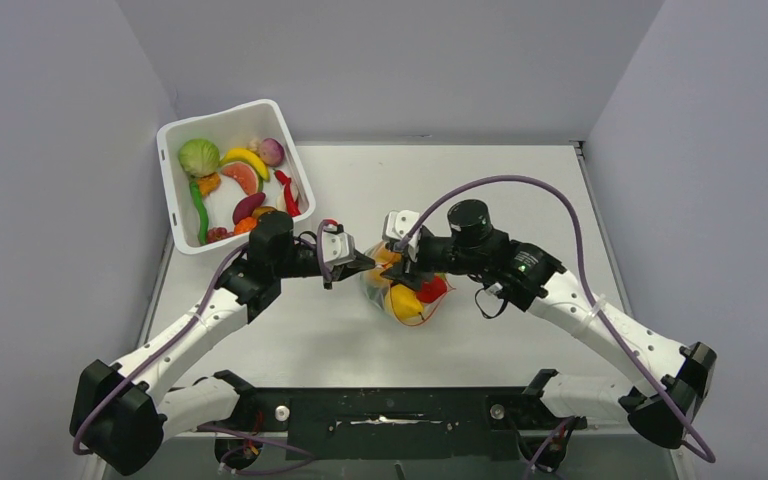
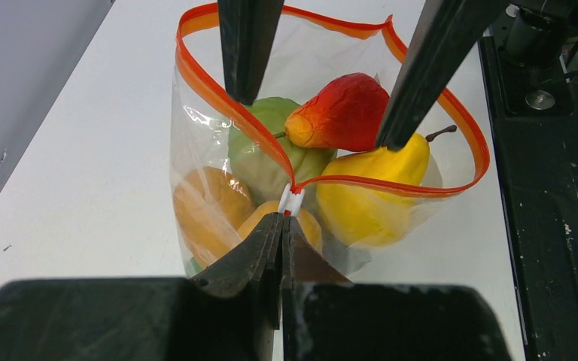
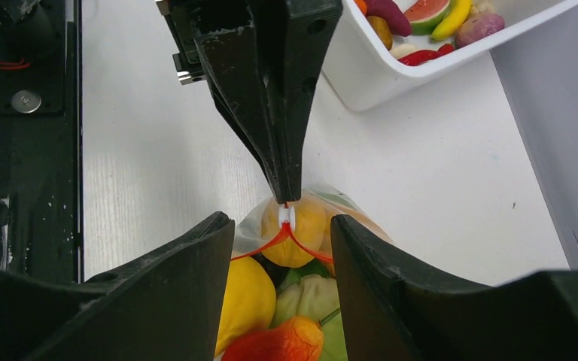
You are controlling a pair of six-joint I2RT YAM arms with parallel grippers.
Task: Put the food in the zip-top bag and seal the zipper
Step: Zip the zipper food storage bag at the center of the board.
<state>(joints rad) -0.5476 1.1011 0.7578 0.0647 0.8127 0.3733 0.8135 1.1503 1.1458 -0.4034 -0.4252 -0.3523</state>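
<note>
The left gripper (image 2: 281,229) is squeezed tight on the end of the clear soft plastic zip-top bag (image 2: 196,162), right beside the small white slider (image 2: 292,201) on the thin red-orange zipper strip (image 2: 214,94). The right gripper (image 3: 282,226) faces it with its fingers spread apart, holding nothing. Just past the left fingertips, the bag's mouth gapes open over a yellow toy pear (image 2: 369,203) and a red-orange toy fruit (image 2: 342,113). I think it is zipping time: the right gripper should pinch the strip's two sides together near the slider and slide to the far end.
</note>
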